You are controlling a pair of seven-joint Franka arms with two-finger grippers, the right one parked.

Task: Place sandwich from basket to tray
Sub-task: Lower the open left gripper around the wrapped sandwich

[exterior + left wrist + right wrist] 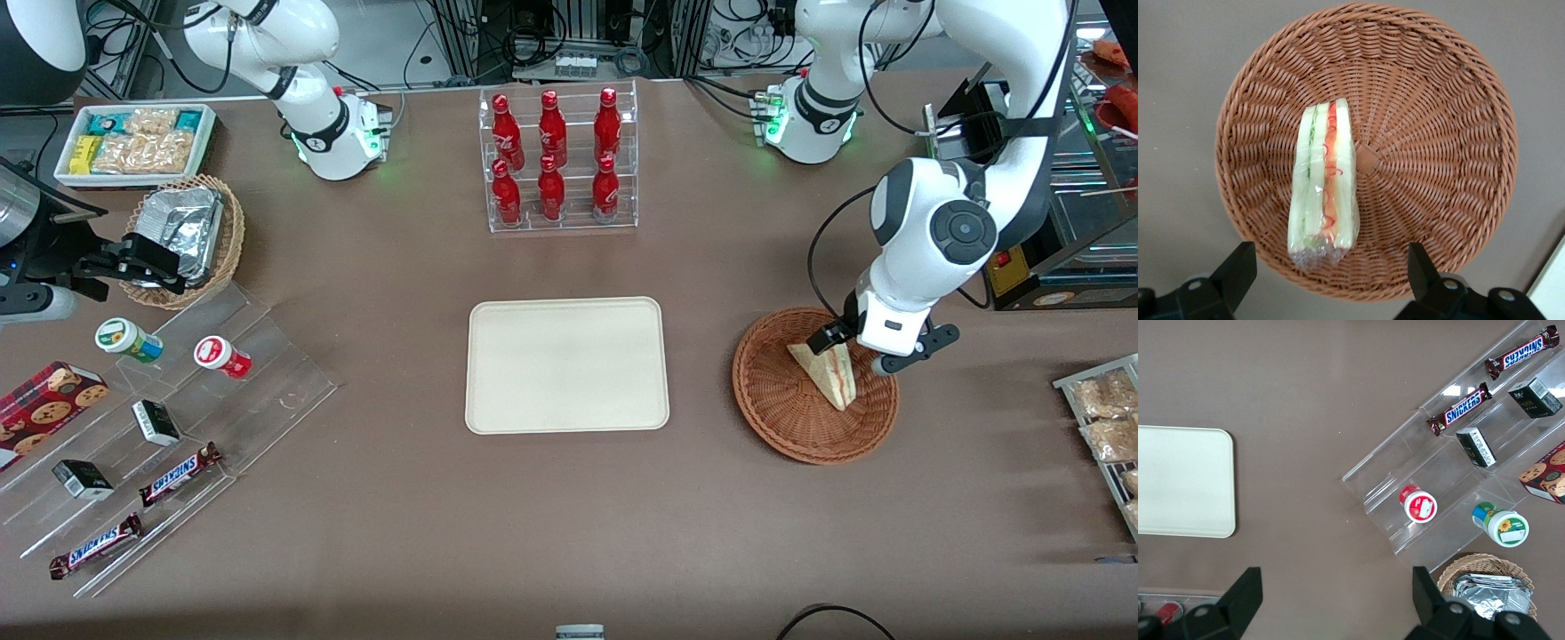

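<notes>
Now the hand (1328,277) of the left arm is hovering above the basket (782,409), with its two fingers (1238,273) spread wide apart and holding nothing. The sandwich (1323,187) is lying inside the basket, in clear wrap, with its filling edge facing up. The tray (566,364) is sitting on the brown tabletop (569,516), beside the basket but apart from it.

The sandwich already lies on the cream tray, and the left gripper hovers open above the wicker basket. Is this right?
Not quite. The sandwich lies in the reddish-brown basket, as the left wrist view shows; the tray holds nothing. The rest stands: the left gripper hovers open above the basket.
</notes>
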